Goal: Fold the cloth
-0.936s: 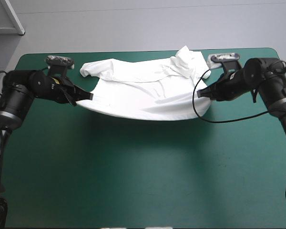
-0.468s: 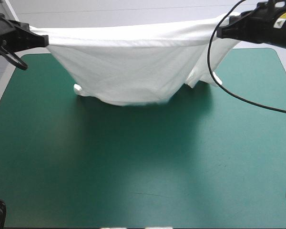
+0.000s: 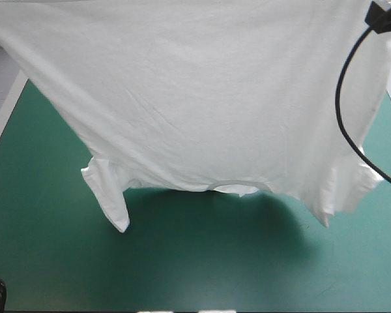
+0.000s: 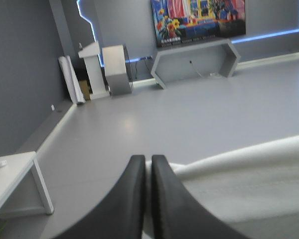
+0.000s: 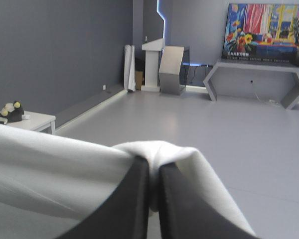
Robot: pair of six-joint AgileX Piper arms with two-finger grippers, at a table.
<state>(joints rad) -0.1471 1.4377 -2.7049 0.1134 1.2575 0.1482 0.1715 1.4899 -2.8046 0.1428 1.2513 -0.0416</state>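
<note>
The T-shirt [image 3: 195, 98] was held up in the air, spread wide like a sheet. It filled the whole upper half of the high view, from the top left corner across to the top right. It hung upside down, with the collar curve [image 3: 238, 187] at the bottom edge of the cloth, just below the centre of the frame. One sleeve [image 3: 107, 199] dangled at the lower left and the other [image 3: 345, 189] at the lower right. It wasn't possible to say whether the sleeve tips touched anything.

The teal-green desk [image 3: 215, 267] showed across the lower part of the frame. The shirt's shadow lay on it, below the middle and a little to the right.

In its own wrist view the left hand [image 4: 148, 162] had its black fingers squeezed nearly together into a narrow arch. They were pinching the shirt, and a rolled white edge ran off to one side of them. The right hand [image 5: 153, 167] was in much the same state, fingers all but touching. A fold of white fabric was bunched right over the tips and draped away on both sides.
</note>
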